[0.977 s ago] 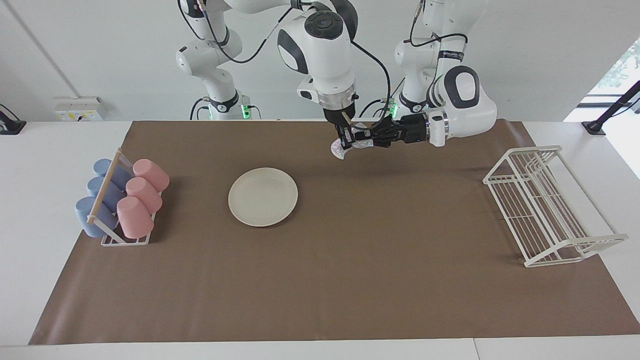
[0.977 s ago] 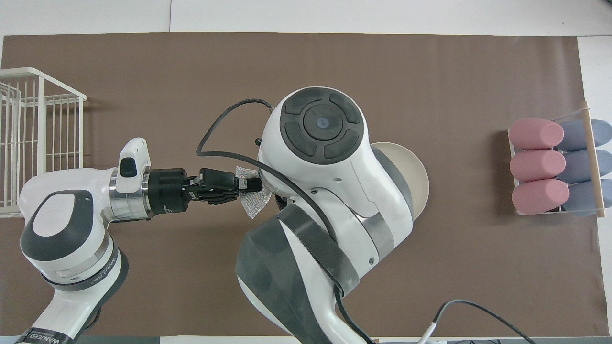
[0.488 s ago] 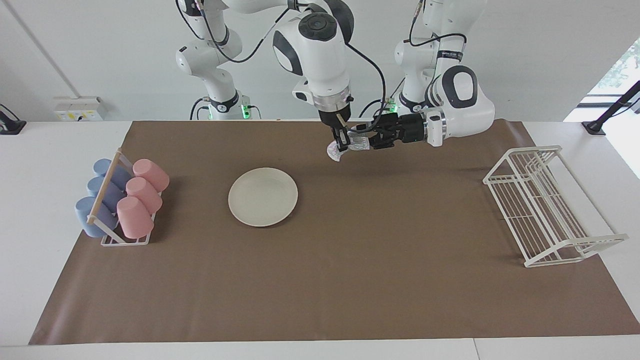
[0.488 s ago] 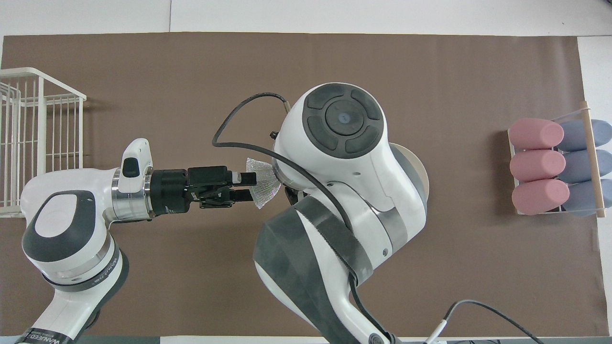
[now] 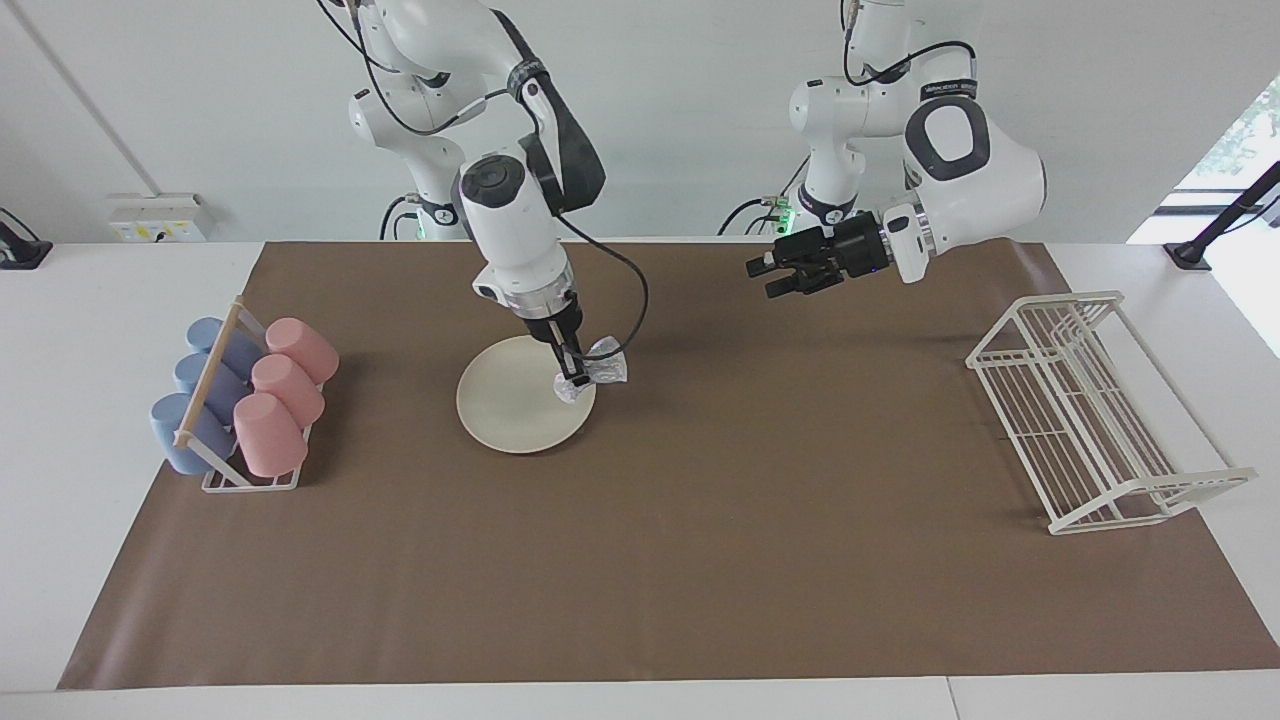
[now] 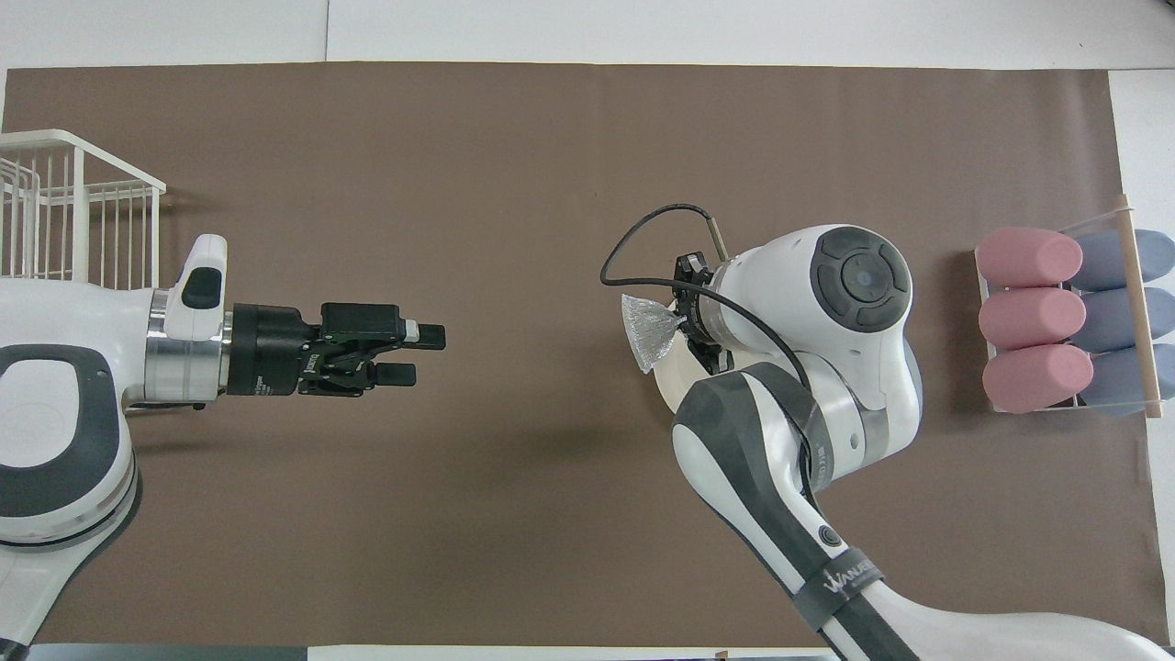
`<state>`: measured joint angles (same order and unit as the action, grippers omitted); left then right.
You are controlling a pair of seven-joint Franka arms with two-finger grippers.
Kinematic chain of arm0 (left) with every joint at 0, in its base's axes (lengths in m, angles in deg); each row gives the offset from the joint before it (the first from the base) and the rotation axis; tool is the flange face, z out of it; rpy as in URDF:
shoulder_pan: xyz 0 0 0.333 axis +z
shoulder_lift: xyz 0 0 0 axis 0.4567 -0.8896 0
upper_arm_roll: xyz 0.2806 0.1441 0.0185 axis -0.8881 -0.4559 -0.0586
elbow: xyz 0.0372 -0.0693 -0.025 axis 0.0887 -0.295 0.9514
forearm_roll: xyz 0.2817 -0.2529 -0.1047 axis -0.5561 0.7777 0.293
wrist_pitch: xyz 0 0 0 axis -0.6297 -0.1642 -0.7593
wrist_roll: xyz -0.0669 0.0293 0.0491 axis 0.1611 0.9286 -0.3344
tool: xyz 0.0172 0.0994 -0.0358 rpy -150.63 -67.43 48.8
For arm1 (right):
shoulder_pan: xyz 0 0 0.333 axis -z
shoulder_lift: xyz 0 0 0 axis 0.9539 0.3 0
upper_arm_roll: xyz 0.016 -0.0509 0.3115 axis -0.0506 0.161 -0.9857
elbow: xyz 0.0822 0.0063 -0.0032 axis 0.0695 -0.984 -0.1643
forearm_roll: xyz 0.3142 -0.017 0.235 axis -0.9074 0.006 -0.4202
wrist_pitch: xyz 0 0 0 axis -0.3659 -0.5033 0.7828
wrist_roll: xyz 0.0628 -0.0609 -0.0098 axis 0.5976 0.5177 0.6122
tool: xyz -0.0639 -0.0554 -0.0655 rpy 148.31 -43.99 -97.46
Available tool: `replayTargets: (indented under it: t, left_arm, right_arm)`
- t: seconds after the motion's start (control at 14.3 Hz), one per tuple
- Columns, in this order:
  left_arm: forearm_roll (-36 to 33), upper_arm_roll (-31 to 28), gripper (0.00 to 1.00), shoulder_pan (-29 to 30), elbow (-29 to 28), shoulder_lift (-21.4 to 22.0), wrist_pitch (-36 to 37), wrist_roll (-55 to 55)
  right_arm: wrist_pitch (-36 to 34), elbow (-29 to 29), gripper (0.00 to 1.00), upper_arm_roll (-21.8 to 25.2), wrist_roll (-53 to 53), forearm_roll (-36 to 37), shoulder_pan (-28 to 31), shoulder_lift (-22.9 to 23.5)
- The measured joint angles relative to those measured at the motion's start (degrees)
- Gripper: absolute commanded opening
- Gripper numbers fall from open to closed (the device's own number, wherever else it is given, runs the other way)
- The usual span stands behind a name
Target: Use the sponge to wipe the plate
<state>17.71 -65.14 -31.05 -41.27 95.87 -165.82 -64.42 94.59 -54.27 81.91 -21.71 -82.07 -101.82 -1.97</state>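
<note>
The cream-white plate (image 5: pixel 510 400) lies on the brown mat; in the overhead view only a sliver of the plate (image 6: pixel 673 390) shows past the right arm. My right gripper (image 5: pixel 572 376) points down over the plate's rim on the side toward the left arm's end, shut on the silvery sponge (image 5: pixel 606 374). The sponge (image 6: pixel 648 329) sticks out sideways from the fingers, over the rim; I cannot tell whether it touches. My left gripper (image 5: pixel 783 273) hangs open and empty in the air over bare mat, well apart from the sponge, and shows as the left gripper (image 6: pixel 418 355) from above.
A rack of pink and blue cups (image 5: pixel 245 400) stands at the right arm's end of the mat, also seen as the cup rack (image 6: pixel 1065 321). A white wire rack (image 5: pixel 1090 410) stands at the left arm's end, shown as the wire rack (image 6: pixel 64 229) from above.
The left gripper opened, let go of the sponge and drew back toward its own end. The right arm carried the sponge down and across to over the plate's rim.
</note>
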Motion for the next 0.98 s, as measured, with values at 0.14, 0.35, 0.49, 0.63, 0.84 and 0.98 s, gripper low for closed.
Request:
replayTargets:
  t: [0.14,0.35,0.49,0.63,0.84,0.98]
  left_arm:
    - [-10.87,0.0,1.0,0.42,3.07,0.22,0.68,-3.62]
    - [-20.83,-0.04,1.0,0.93,6.83,0.34,3.44,-5.33]
    - [-24.19,-0.05,1.0,1.93,8.51,0.36,4.83,-5.37]
    - [-26.13,-0.09,1.0,2.38,9.23,0.36,5.07,-5.37]
    - [-28.4,-0.08,1.0,2.67,9.33,0.35,5.07,-5.37]
    - [-29.05,-0.08,1.0,2.68,9.33,0.35,5.07,-5.37]
  right_arm:
    - [0.88,-3.04,0.0,-0.02,2.36,0.0,0.83,-0.87]
    - [1.77,-6.21,0.0,-0.02,4.27,0.0,1.5,-1.2]
    - [3.59,-8.52,0.0,-0.09,4.97,0.0,1.51,-0.9]
    - [5.17,-9.81,0.0,-0.23,5.43,0.0,1.5,0.21]
    - [6.12,-11.09,0.0,-0.19,9.48,0.0,2.48,1.31]
    - [6.12,-11.48,0.0,-0.17,14.19,0.0,4.73,1.07]
